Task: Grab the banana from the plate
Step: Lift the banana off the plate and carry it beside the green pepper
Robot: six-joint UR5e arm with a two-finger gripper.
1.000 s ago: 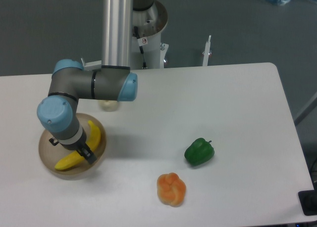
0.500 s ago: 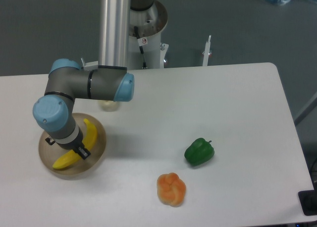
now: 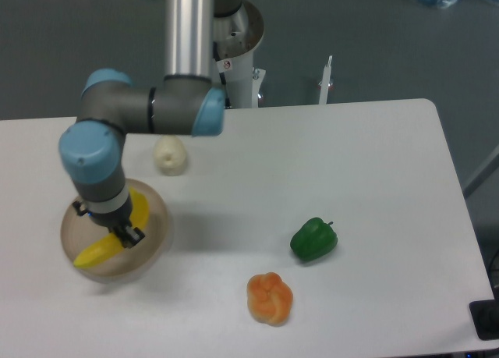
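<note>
Gripper [image 3: 123, 235] low over plate [image 3: 152, 249], far left; banana [image 3: 95, 251] held between the fingers. No legible writing.

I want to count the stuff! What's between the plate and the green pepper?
Nothing. In the fixed camera view, only bare white table lies between the plate and the green pepper. The orange pepper sits lower, off that line.
</note>
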